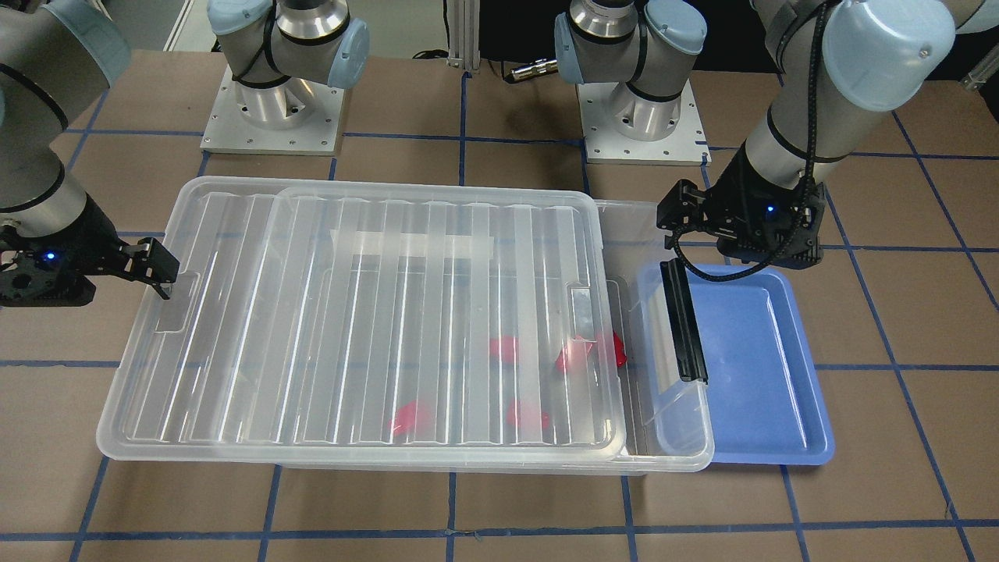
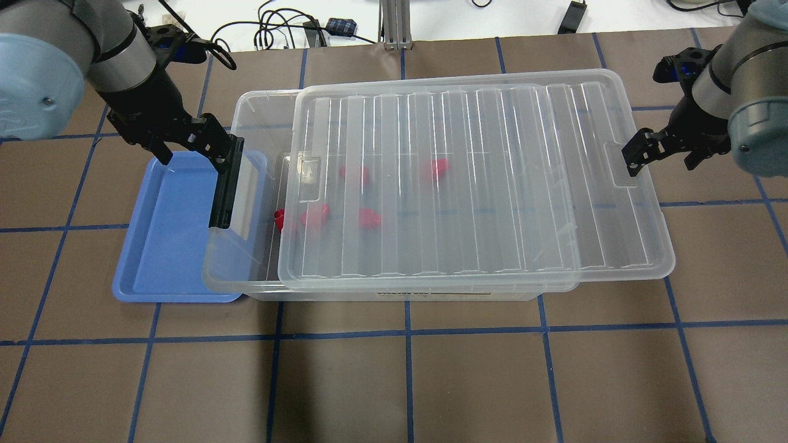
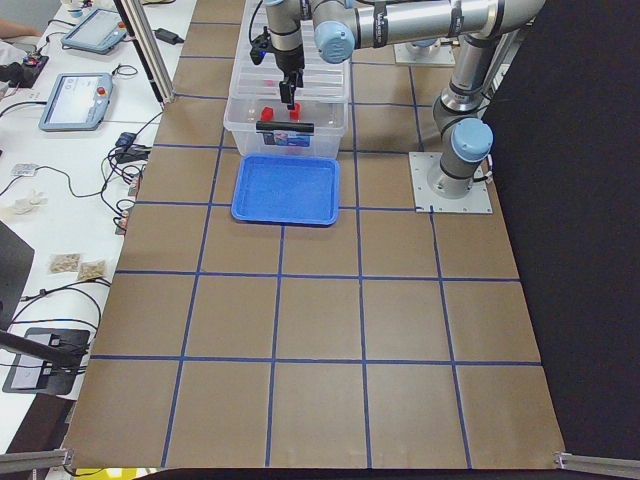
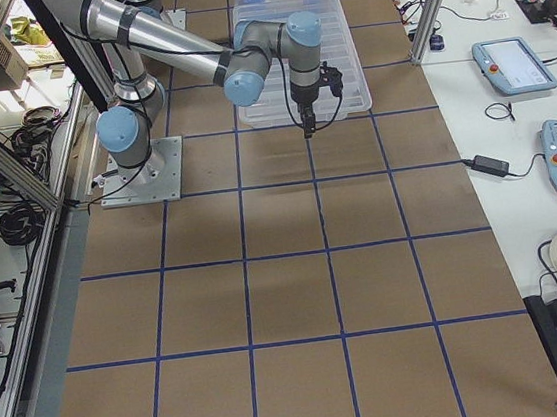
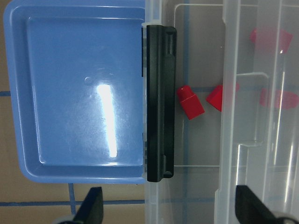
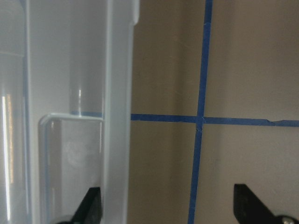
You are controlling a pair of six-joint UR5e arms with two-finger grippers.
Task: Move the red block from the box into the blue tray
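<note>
We hold our left hand (image 5: 171, 207) with fingers apart (the nearer one); the red block (image 5: 190, 101) lies just ahead, in the uncovered end of the box (image 5: 201, 149).

No text can be read; a strip of dark print on the box (image 2: 443, 184) side wall is too small

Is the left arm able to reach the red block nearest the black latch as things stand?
Probably yes. The lid leaves a strip of the box open beside the latch, and that red block lies uncovered there, near the open left gripper. The strip is narrow, though.
</note>
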